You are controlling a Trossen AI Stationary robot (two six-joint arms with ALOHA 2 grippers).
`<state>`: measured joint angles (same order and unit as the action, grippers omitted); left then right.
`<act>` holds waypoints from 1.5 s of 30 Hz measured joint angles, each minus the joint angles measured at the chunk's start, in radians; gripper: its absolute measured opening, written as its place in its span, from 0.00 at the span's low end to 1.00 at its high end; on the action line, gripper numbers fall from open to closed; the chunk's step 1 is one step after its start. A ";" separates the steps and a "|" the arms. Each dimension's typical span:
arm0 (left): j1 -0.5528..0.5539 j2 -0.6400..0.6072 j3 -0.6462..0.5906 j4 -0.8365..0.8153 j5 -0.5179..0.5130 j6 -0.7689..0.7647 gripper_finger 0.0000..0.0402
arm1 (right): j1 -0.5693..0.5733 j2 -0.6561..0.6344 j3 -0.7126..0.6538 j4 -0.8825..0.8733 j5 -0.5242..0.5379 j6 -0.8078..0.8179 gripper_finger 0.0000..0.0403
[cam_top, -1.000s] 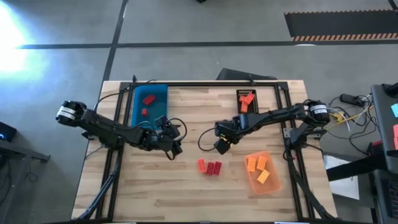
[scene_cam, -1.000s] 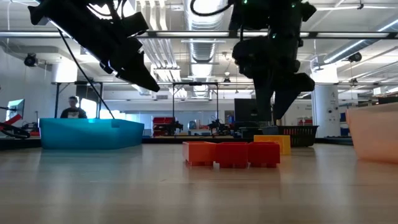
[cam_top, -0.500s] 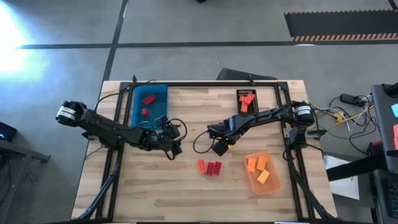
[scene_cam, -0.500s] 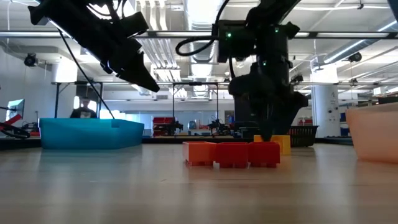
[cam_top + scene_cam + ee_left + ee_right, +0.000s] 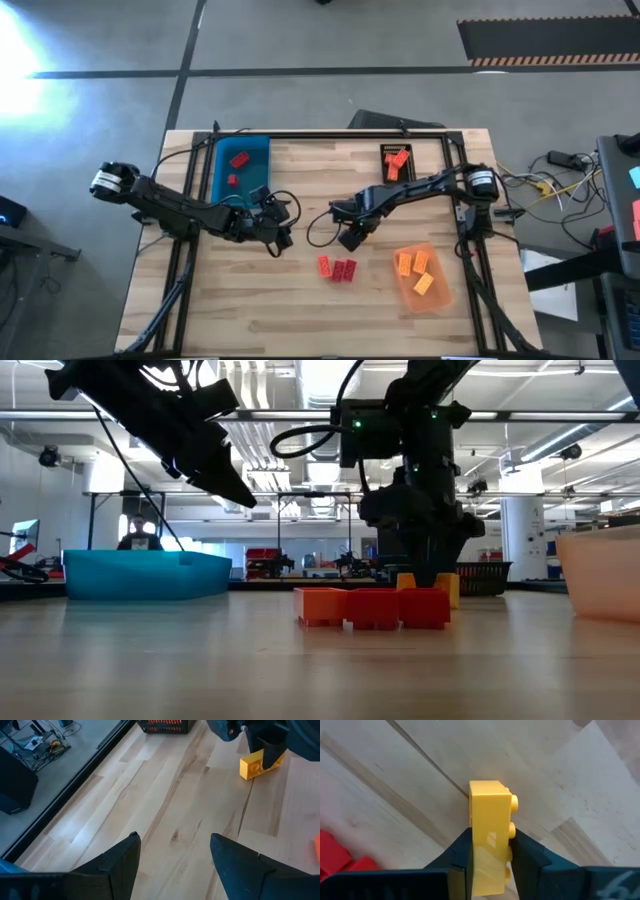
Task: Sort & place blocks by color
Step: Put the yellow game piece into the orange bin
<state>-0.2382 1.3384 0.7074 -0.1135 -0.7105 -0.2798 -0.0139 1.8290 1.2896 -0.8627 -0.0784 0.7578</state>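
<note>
Bright overhead lights silhouette both arms in the low view; floor glare at upper left.

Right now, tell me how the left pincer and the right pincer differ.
The left pincer is open and empty; the right pincer is shut on the yellow block. In the low view the left pincer hangs well above the table, while the right pincer is down at the tabletop behind the red blocks. Both sit near the table's middle and have dark fingers.
</note>
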 joint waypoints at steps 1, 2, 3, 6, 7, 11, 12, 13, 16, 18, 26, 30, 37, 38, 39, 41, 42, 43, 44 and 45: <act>0.000 0.000 0.000 0.000 0.000 0.000 0.56 | 0.000 -0.003 0.000 0.000 0.000 0.000 0.20; 0.000 0.000 0.000 0.000 0.000 0.000 0.56 | 0.000 -0.007 0.000 -0.001 0.000 0.000 0.20; 0.000 0.000 0.000 0.000 0.000 0.000 0.56 | 0.000 -0.011 0.000 -0.002 0.000 0.000 0.20; 0.000 0.000 0.000 0.000 0.000 0.000 0.56 | 0.000 -0.031 0.000 -0.016 0.000 0.000 0.20; 0.000 0.000 0.000 0.000 0.000 0.000 0.56 | 0.000 -0.040 0.000 -0.026 0.000 0.000 0.20; 0.000 0.000 0.000 -0.001 0.000 0.006 0.56 | 0.001 -0.090 0.000 -0.082 -0.001 0.027 0.20; 0.000 0.000 0.000 -0.001 0.000 0.007 0.56 | 0.004 -0.107 0.000 -0.101 -0.003 0.041 0.20; 0.000 0.000 0.000 -0.001 0.000 0.007 0.56 | 0.008 -0.125 0.000 -0.124 -0.005 0.058 0.20; 0.000 0.000 0.000 -0.001 0.000 0.007 0.56 | 0.031 -0.178 0.016 -0.211 -0.009 0.127 0.20; 0.000 0.000 0.000 -0.001 0.000 0.008 0.56 | 0.054 -0.215 0.024 -0.268 -0.010 0.191 0.20; 0.000 0.000 0.000 -0.001 0.000 0.033 0.56 | 0.204 -0.308 0.024 -0.386 -0.061 0.485 0.20; 0.000 0.000 0.000 -0.001 0.000 0.033 0.56 | 0.300 -0.322 0.022 -0.397 -0.099 0.620 0.20; 0.000 0.000 0.000 -0.001 0.000 0.034 0.56 | 0.442 -0.322 0.016 -0.399 -0.124 0.819 0.20; 0.000 0.000 0.000 -0.001 0.000 0.034 0.56 | 0.460 -0.322 0.016 -0.399 -0.124 0.845 0.20; 0.000 0.000 0.000 -0.001 0.000 0.034 0.56 | 0.476 -0.322 0.015 -0.399 -0.124 0.869 0.20; 0.000 0.000 0.000 -0.001 0.000 0.034 0.56 | 0.505 -0.322 0.012 -0.400 -0.124 0.911 0.20; 0.000 0.000 0.000 -0.001 0.000 0.034 0.56 | 0.518 -0.322 0.008 -0.400 -0.124 0.932 0.20; 0.000 0.000 0.000 -0.001 0.000 0.034 0.56 | 0.529 -0.322 0.003 -0.400 -0.124 0.950 0.20; 0.000 0.000 0.000 -0.001 0.000 0.034 0.56 | 0.538 -0.322 -0.004 -0.400 -0.123 0.964 0.20; 0.000 0.000 0.000 -0.001 0.000 0.034 0.56 | 0.546 -0.322 -0.011 -0.400 -0.122 0.980 0.20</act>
<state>-0.2382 1.3384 0.7072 -0.1143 -0.7109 -0.2459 0.5316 1.5066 1.2790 -1.2625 -0.2005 1.7378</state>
